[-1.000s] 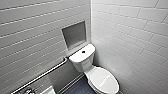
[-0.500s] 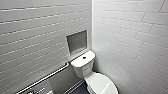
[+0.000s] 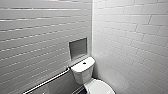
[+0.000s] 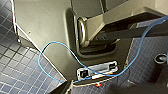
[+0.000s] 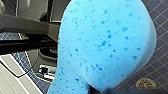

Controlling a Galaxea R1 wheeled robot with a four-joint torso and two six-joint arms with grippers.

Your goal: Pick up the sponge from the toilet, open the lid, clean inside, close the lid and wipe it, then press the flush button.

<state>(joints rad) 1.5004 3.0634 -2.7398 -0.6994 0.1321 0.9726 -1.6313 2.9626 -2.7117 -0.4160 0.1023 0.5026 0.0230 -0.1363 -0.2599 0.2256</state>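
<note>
Snugly, right gripper (image 5: 98, 90) clamped on the sponge (image 5: 105, 45), over tiled floor (image 5: 156, 63)

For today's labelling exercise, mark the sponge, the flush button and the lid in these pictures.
sponge (image 5: 105, 45), right wrist view, middle of its speckled blue face.
flush button (image 3: 84, 63), head view, centre of the dark round button.
lid (image 3: 100, 88), head view, middle of its visible white top.

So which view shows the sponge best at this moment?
The right wrist view: the sponge sits close and large, its blue pitted surface plain. The head view looks at the toilet in the tiled corner; the left wrist view at the robot's base and a blue cable.
</note>
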